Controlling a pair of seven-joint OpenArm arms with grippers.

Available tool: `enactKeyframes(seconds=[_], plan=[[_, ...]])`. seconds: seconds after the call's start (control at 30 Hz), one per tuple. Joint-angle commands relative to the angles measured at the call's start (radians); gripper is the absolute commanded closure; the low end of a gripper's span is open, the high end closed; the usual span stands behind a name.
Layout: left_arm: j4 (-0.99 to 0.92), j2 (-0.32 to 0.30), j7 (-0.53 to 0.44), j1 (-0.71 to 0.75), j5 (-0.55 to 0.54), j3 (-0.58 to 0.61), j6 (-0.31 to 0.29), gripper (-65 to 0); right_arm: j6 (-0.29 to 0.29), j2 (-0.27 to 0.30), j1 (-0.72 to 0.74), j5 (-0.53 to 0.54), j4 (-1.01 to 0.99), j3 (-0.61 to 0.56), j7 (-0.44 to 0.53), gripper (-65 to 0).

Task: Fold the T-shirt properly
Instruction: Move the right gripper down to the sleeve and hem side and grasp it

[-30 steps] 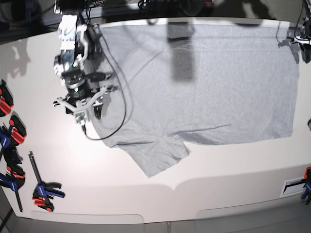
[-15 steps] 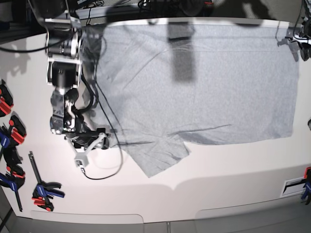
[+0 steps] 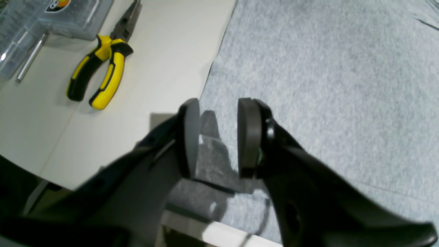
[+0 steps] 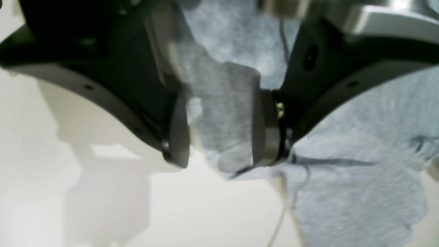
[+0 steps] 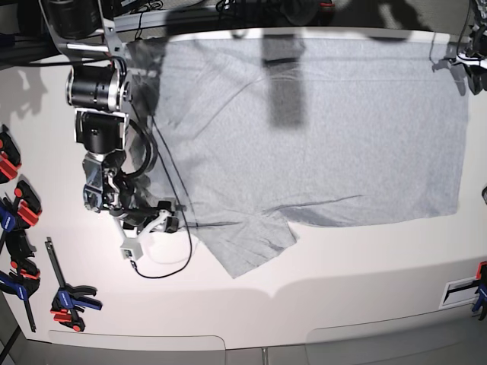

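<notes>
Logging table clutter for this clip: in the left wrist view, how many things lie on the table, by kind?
Light heather-grey cotton T-shirt: 1
Yellow-and-black-handled pliers: 1
Clear plastic box: 1
Thin metal rod: 1
Total: 4

White table (image 5: 358, 281) fills most of the base view, lit hard from above with sharp shadows. Seam lines run across its near edge. Red, blue and black clamps (image 5: 19, 236) lie along its left side, one more clamp (image 5: 479, 293) at the right edge. Yellow-handled pliers (image 3: 99, 73) lie beside a clear plastic box (image 3: 44, 20). Dark clutter behind the far edge.
</notes>
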Motion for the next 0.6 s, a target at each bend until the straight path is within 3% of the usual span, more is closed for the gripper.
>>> enactKeyframes(seconds=[0.0, 0.13, 0.23, 0.27, 0.57], plan=[[0.014, -0.017, -0.027, 0.003, -0.008, -0.011, 0.004, -17.3, 0.009, -0.011, 0.001, -0.023, -0.002, -0.002, -0.063, -28.9], [0.014, -0.017, -0.027, 0.003, -0.008, -0.011, 0.004, -17.3, 0.008, -0.027, -0.012, -0.023, -0.002, -0.003, -0.067, -23.0], [0.014, -0.017, -0.028, 0.003, -0.008, -0.011, 0.004, -17.3, 0.007, -0.024, -0.018, -0.023, -0.001, -0.002, -0.045, -2.3], [0.014, -0.017, -0.029, 0.003, -0.008, -0.011, 0.004, -17.3, 0.007, -0.021, -0.020, -0.023, -0.001, -0.002, -0.039, 0.0], [-0.006, -0.026, -0.050, -0.077, -0.008, -0.011, 0.004, -17.2, 0.007, -0.023, -0.049, -0.024, -0.001, -0.002, 0.011, 0.0]])
